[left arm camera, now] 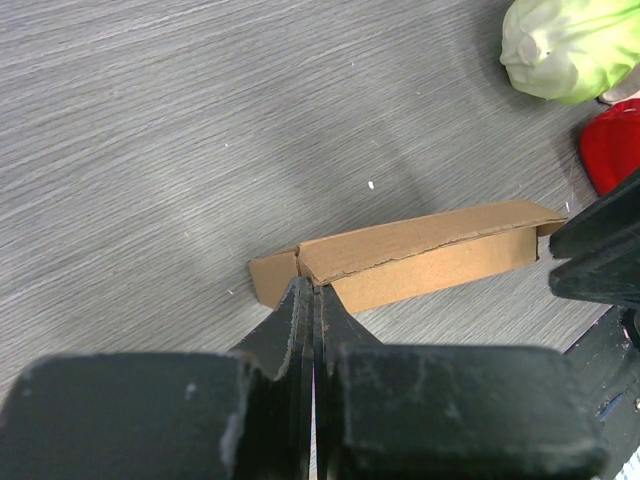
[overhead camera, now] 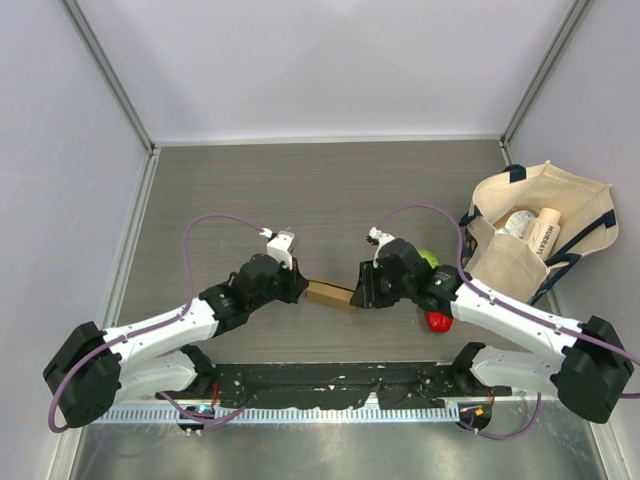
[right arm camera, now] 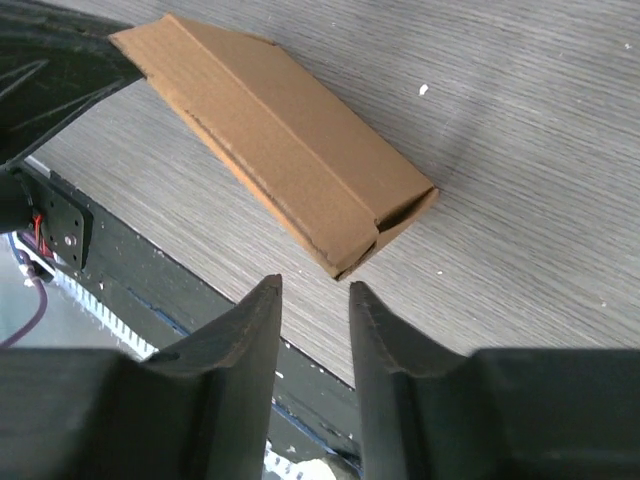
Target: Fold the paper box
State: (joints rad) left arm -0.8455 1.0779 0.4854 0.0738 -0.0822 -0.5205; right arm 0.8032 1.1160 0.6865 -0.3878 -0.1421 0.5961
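The paper box [overhead camera: 330, 294] is a small brown cardboard piece, folded up long and narrow, held above the table by my left gripper, between my two grippers. In the left wrist view the box [left arm camera: 420, 255] lies crosswise. My left gripper [left arm camera: 312, 285] is shut, with its tips pinched on the box's near edge by a short end flap; it also shows in the top view [overhead camera: 300, 288]. In the right wrist view the box [right arm camera: 280, 150] lies diagonally. My right gripper [right arm camera: 312, 285] is open and empty, just short of the box's end corner, and also shows in the top view [overhead camera: 362, 290].
A green cabbage [overhead camera: 429, 258] and a red object [overhead camera: 438, 321] lie beside the right arm. A cream tote bag [overhead camera: 540, 230] with bottles in it stands at the right. The dark base rail [overhead camera: 330, 382] runs along the near edge.
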